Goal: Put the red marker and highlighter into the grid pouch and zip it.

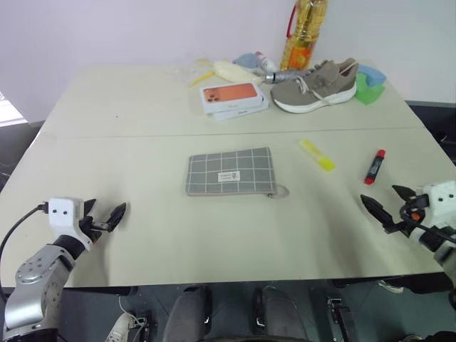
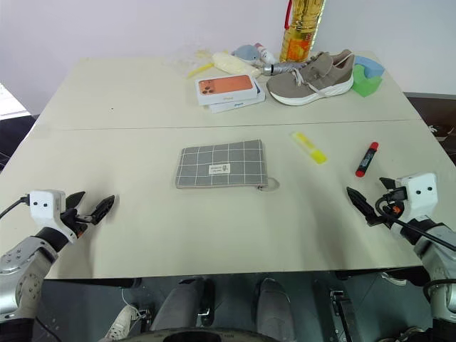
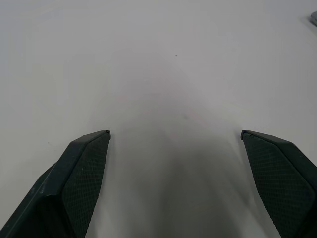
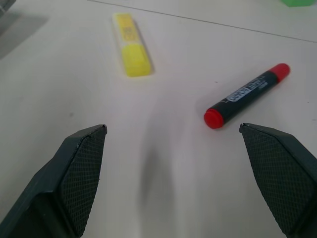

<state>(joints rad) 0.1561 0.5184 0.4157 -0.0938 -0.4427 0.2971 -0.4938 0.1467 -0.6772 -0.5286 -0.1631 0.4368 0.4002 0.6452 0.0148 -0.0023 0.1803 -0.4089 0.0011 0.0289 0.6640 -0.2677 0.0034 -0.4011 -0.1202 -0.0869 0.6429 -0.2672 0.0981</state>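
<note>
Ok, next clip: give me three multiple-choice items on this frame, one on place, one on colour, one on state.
1. Where does the marker lie?
A. on the pouch
B. right of the highlighter
C. beside the shoe

2. What colour is the highlighter?
A. yellow
B. blue
C. pink

3. What state is the right claw in?
A. shut on the marker
B. shut, holding nothing
C. open, holding nothing

Key: 1 B, the marker lies on the table farther right than the highlighter, both right of the pouch. 2 A, its body is bright yellow. 3 C, the right wrist view shows its fingers wide apart with the marker lying free between and beyond them.
</note>
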